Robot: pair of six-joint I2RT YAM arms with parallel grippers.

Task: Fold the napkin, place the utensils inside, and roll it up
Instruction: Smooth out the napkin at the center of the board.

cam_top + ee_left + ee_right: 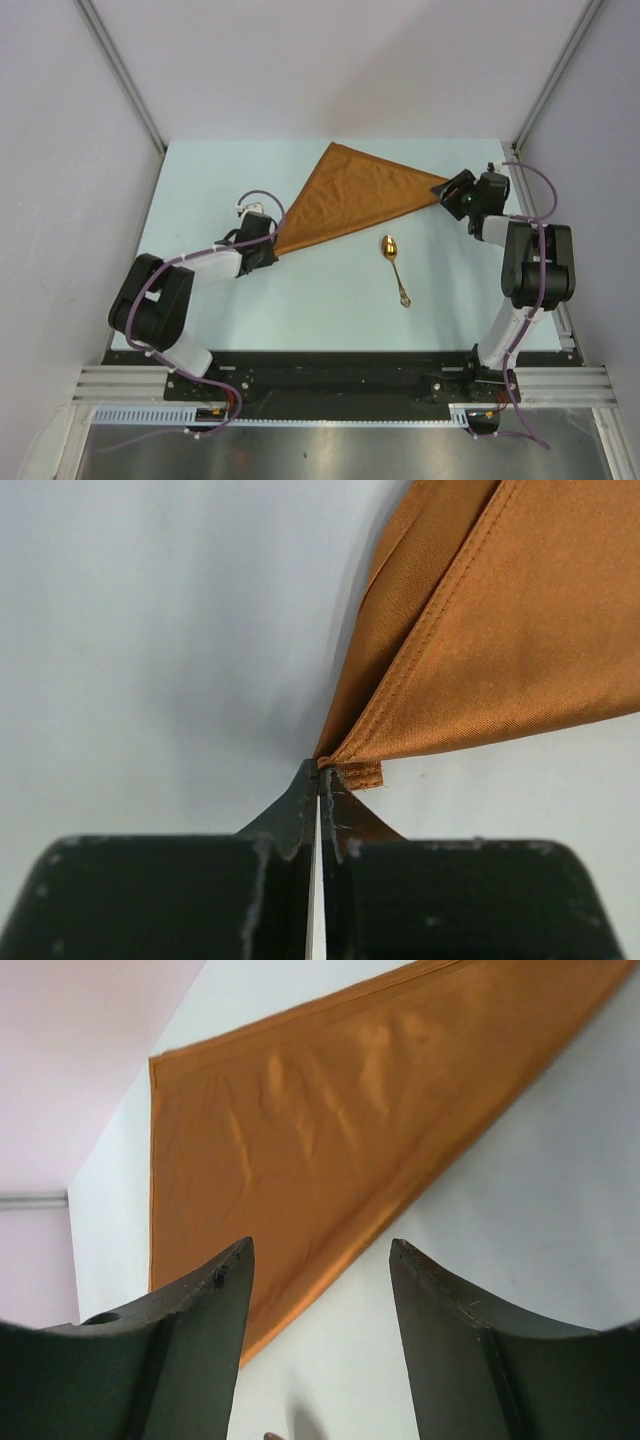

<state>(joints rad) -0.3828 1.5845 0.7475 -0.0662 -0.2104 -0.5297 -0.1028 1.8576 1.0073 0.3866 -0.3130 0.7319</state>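
From above, you see the napkin (350,195) lying on the pale tabletop (300,320) as a folded triangle. One corner points toward the far edge, one to the right and one to the near left. Your left pincer (268,250) sits at the near-left corner and your right pincer (452,192) at the right corner. This view is too coarse to tell you how either pair of jaws stands.

The spoon (392,262) shows clearly only in this overhead view. It lies on bare tabletop, just on the near side of the napkin's long edge and apart from the cloth. Its bowl faces the far side and its handle points back toward the arm bases, closer to your right arm than your left.

The left wrist view settles the left side. The jaws are pressed together with only a hairline between them, and the hemmed tip of the napkin is pinched at their ends. Two layers of cloth fan away from the pinch, and a soft shadow lies on the tabletop beside them.

The right wrist view settles the other side. The fingers (215,1300) stand wide apart with nothing gripped between them. The napkin runs diagonally beyond them, flat and faintly rippled. You cannot tell from this view whether the fingertips touch the cloth.
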